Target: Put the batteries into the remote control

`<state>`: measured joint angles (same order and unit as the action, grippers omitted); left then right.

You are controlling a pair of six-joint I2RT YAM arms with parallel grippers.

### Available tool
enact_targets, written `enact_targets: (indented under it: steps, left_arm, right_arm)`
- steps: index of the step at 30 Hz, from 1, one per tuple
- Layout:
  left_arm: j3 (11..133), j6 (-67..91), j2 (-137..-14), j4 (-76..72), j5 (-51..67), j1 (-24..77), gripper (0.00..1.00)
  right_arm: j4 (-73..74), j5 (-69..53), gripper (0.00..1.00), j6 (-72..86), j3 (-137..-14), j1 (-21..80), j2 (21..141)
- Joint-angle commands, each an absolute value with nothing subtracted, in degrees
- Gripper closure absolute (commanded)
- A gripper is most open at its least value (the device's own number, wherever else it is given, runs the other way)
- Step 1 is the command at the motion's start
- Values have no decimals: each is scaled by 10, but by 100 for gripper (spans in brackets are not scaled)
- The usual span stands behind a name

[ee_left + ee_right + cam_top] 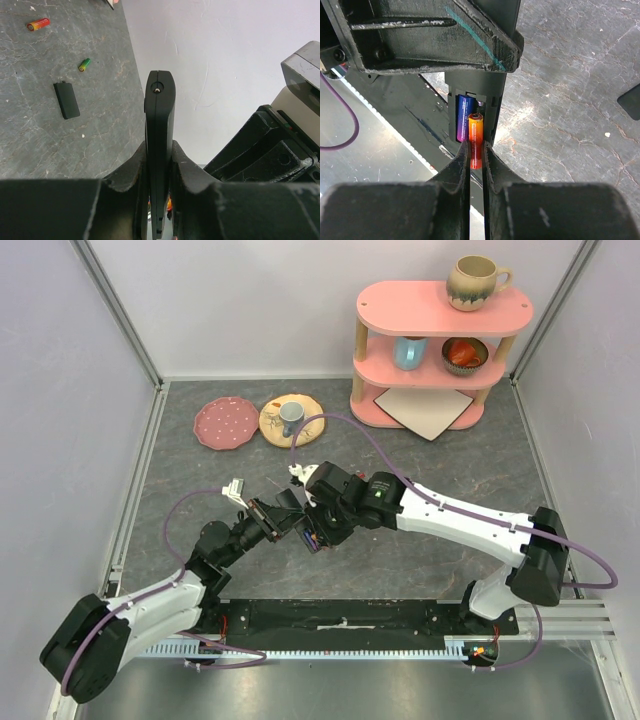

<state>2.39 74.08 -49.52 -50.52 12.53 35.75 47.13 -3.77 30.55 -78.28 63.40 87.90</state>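
My left claw is closed narrowly on the slim black plastic remote control, one finger pressed to each flat face. The remote is off the grey stone-patterned table and stands edge-on to my left wrist camera, its free end reaching out past my fingertips.

My right claw is pinched on a small orange cylindrical battery, gripping its lower half. The battery's upper end sits inside the open bay on the remote's underside, just beside a blue cylindrical battery that lies in the neighbouring slot. The two run parallel and look to be touching along their sides. Whether the orange one is fully seated I cannot tell.

On the table, well apart from both claws, lie a red-and-orange battery and a short green battery. Near the green one is a small flat black rectangular plastic piece, lying flat and touching neither battery.

From above, my two arms meet over the middle of the table, claw to claw.
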Motion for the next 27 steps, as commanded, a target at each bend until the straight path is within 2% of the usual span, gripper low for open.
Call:
enact_targets:
  steps: [1, 22, 27]
  left_arm:
    - [4, 744, -475, -554, 145, 359, 98]
    - [-12, 753, -465, -572, 150, 361, 98]
    - [-11, 757, -467, -573, 149, 361, 98]
  right_arm:
    - [473, -20, 100, 307, -811, 636, 894]
    - [483, -18, 100, 284, -834, 609, 923]
    - [493, -18, 90, 278, -846, 607, 929]
